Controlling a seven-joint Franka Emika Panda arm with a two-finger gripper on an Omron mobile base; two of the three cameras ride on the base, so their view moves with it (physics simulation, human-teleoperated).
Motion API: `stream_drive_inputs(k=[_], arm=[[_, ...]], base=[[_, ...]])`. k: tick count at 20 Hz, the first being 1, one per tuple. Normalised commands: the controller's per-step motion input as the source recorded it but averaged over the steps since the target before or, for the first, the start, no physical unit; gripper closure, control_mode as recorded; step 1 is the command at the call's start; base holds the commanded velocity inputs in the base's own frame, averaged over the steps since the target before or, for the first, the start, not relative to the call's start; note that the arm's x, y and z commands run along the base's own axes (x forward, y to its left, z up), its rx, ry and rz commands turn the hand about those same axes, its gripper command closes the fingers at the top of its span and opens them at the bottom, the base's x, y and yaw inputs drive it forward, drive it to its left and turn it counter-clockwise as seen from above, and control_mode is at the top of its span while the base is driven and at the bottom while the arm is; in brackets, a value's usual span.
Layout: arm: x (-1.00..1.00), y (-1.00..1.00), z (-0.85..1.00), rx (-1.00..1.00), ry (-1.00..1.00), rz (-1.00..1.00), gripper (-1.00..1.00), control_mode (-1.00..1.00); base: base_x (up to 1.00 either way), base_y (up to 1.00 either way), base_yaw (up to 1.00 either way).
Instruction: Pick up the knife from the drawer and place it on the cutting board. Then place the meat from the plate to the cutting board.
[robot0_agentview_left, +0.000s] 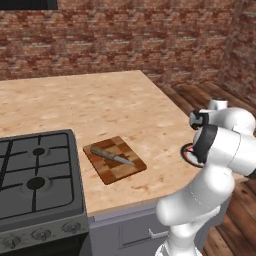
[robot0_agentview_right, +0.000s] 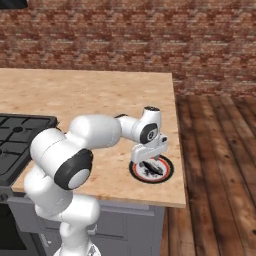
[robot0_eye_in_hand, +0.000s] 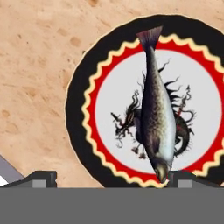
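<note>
The knife (robot0_agentview_left: 112, 157), with its brown handle and grey blade, lies diagonally on the checkered cutting board (robot0_agentview_left: 125, 169) beside the stove. The round plate (robot0_agentview_right: 169, 169) (robot0_eye_in_hand: 78, 100) sits near the counter's right front corner, and part of its rim (robot0_agentview_left: 188, 153) peeks out behind my arm. On it lies the meat (robot0_agentview_right: 153, 169) (robot0_eye_in_hand: 157, 113), a dark grey fish shape with a fanned tail. My gripper (robot0_agentview_right: 150, 159) (robot0_eye_in_hand: 113, 179) hangs open just above the plate, not yet around the meat and not touching it. The grey drawer front (robot0_agentview_left: 132, 227) shows below the counter.
A black gas stove (robot0_agentview_left: 35, 175) fills the counter's left end. A brick wall (robot0_agentview_right: 125, 40) runs behind the wooden counter (robot0_agentview_right: 90, 95). The counter's right edge drops to a wooden floor (robot0_agentview_right: 220, 150) close beside the plate.
</note>
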Motion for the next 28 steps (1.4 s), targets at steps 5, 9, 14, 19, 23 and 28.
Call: stream_drive_inputs(k=[5, 9, 14, 19, 23, 28], arm=[[0.28, 0.05, -0.16, 0.00, 0.00, 0.00, -1.00, -1.00], [0.25, 0.01, -0.18, 0.00, 0.00, 0.00, -1.00, -1.00], [0.14, 0.00, -0.22, 0.00, 0.00, 0.00, -1.00, -1.00], [0.14, 0.00, -0.25, 0.00, 0.00, 0.00, -1.00, -1.00], [0.09, 0.00, -0.22, 0.00, 0.00, 0.00, -1.00, -1.00], [0.06, 0.00, -0.15, 0.00, 0.00, 0.00, -1.00, -1.00]], base=[[0.00, 0.00, 0.00], [0.00, 0.00, 0.00], [0.00, 0.00, 0.00], [0.00, 0.00, 0.00], [0.00, 0.00, 0.00], [0.00, 0.00, 0.00]])
